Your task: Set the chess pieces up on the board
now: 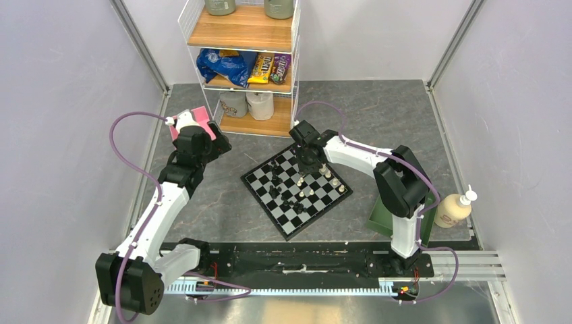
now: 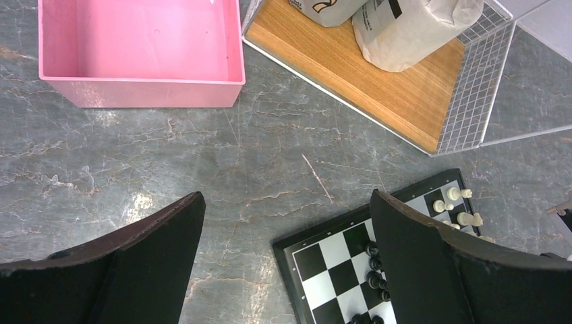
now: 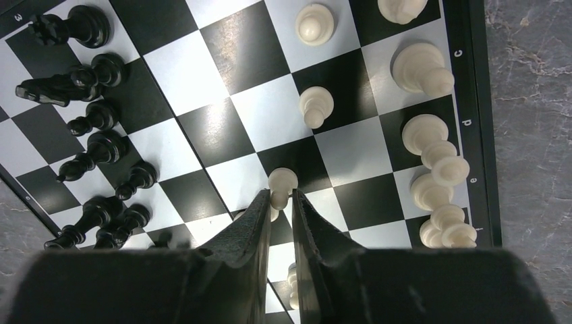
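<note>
Since that cream pawn (image 3: 282,181) looked tiny, light, hard and slick, the right gripper (image 3: 281,202) pinched it near the top, jaws narrow, standing mid-board (image 3: 472,135). The left gripper (image 2: 287,197) hung wide open, holding nothing.

Grey marbled tabletop (image 1: 202,209) — on it the board (image 1: 287,224), pink box (image 2: 135,93), wire shelf unit (image 1: 260,127), green tray (image 1: 379,219), pump bottle (image 1: 453,209)

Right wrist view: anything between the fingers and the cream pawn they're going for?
Nothing visible. The cream pawn sits in the gap of the right gripper, a finger close on each side; contact unclear. The next pawn stands clear of them.
</note>
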Motion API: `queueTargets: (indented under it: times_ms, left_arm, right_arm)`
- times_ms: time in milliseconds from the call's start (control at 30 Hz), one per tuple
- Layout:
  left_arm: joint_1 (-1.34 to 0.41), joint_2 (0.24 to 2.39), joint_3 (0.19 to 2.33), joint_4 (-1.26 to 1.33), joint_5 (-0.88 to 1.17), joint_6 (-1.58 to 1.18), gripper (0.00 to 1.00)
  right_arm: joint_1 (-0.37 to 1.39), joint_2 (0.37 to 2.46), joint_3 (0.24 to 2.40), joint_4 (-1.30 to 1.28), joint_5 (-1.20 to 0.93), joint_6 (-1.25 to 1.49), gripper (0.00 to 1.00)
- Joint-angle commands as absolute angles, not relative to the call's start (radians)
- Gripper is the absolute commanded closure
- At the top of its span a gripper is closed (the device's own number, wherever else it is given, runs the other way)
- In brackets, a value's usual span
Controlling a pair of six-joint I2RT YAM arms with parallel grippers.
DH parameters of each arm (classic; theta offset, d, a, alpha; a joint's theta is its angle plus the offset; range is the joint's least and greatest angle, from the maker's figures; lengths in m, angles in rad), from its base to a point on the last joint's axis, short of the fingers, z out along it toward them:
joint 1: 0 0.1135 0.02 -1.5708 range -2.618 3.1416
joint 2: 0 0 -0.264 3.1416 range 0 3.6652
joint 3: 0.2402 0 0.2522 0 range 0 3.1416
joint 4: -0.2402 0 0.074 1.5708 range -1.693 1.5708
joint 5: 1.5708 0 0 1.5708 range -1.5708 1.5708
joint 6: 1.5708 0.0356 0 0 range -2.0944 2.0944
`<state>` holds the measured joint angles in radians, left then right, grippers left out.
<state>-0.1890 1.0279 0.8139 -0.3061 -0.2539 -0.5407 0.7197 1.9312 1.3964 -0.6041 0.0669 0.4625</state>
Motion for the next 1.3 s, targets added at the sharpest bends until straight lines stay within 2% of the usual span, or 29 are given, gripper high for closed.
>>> queueTargets:
  times_ms: [0,233,833,1100,1267]
  left_arm:
    - [-0.181,1.028,0.811,-0.282,-0.262,-0.522,0.01]
    - [-0.181,1.026,0.811,-0.279,-0.257,-0.523,0.01]
    - [-0.179,1.032,0.827,-0.278,-0.252,-0.521,0.01]
    - [-0.179,1.030,0.827,-0.279,-0.245,-0.523,0.01]
    - [-0.179,1.023,0.822,-0.279,-0.241,-0.529,0.01]
  right_arm:
    - [0.711,1.930,1.425,-0.579,0.082,0.462,0.77]
    - [0.700,1.922,1.420,-0.575,0.104,0.450,0.82]
    - [0.661,1.942,1.439,-0.574,0.164,0.429,0.80]
    - [0.661,1.925,1.445,-0.579,0.131,0.419,0.66]
    - [0.673,1.865,1.443,-0.584,0.076,0.398,0.62]
